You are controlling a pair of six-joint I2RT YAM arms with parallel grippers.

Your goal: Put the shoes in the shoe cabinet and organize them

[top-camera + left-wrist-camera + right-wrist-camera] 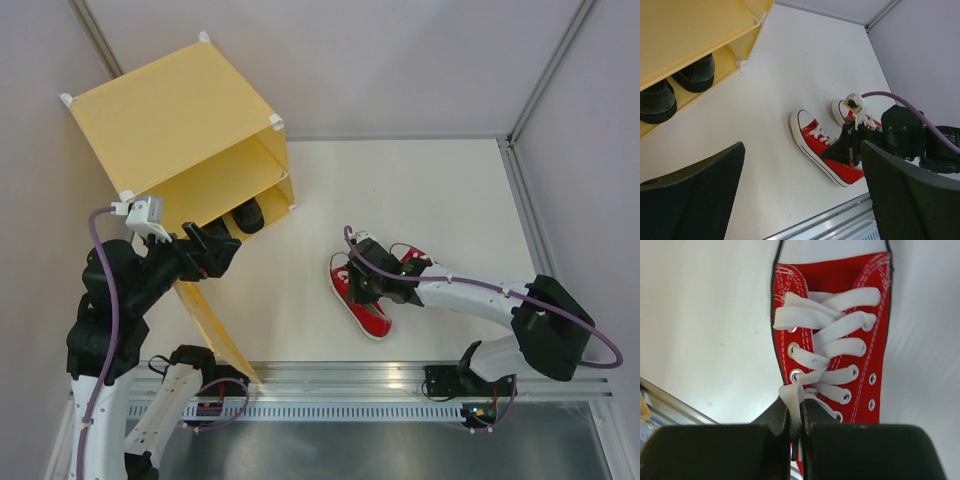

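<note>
The right end effector [796, 416] was clenched on a white lace, perhaps the tongue too, of the red sneaker [840, 340]. The sneaker lay on the bench [300, 320], its toe roughly toward the shoe cabinet [170, 120]. The left end effector [802, 200] gaped, farther off.

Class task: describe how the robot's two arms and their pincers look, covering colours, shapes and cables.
The left arm and right arm mix white links with bulky black joints. A purple cable loops along each. The left pincer and right pincer are black; the left's fingers are broad and mesh-textured.
</note>
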